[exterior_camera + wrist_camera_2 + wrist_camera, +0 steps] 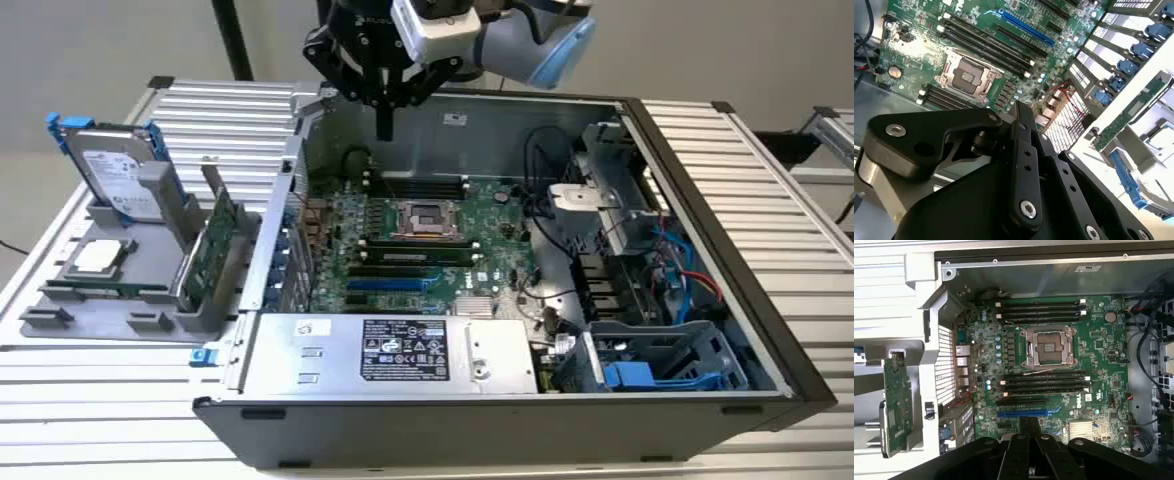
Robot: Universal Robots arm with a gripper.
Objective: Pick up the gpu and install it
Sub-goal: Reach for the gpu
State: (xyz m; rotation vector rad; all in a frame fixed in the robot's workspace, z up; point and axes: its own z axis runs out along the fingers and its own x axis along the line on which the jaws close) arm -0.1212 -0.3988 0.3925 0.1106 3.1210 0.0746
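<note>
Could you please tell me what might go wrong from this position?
1. The gripper hangs, shut and empty, over the motherboard, while the gpu stands in the holder outside the case. Crossing low could clip the case wall.
2. The gpu sits close to the holder's posts and the hard drive, so a misaligned grasp may knock them.
3. Loose cables beside the board could snag.

Gripper (384, 126) above PC (467, 425); gpu (211, 258) in holder (96, 305).
</note>
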